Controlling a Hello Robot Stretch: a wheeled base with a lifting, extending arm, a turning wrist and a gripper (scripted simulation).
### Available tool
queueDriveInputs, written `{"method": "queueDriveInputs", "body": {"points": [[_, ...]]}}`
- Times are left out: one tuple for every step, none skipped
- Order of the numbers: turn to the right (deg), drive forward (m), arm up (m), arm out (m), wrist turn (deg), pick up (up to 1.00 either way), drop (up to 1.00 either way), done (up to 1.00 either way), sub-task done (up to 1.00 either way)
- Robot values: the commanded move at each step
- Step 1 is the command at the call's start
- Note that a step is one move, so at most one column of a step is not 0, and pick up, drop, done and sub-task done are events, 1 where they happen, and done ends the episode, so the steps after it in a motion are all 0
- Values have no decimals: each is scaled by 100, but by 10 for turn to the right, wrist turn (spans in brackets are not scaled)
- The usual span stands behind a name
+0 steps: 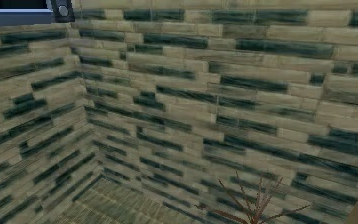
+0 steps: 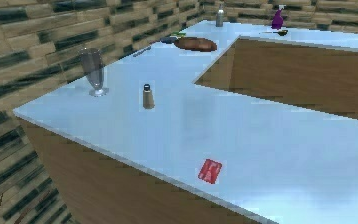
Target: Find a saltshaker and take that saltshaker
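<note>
arm side view has a pale counter (image 2: 287,140) with a small saltshaker (image 2: 147,96) standing upright, just right of a glass (image 2: 93,70) and apart from it. a red card (image 2: 210,170) lies lower down. forward view faces a brick wall (image 1: 187,100) corner with dry twigs (image 1: 249,200). gripper state: cannot tell.

Tiny purple thing (image 2: 277,18), perhaps a bottle
</note>
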Motion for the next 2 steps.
{"method": "queueDriveInputs", "body": {"points": [[0, 0, 38, 0, 0, 0, 0, 0, 0], [0, 0, 0, 50, 0, 0, 0, 0, 0]]}}
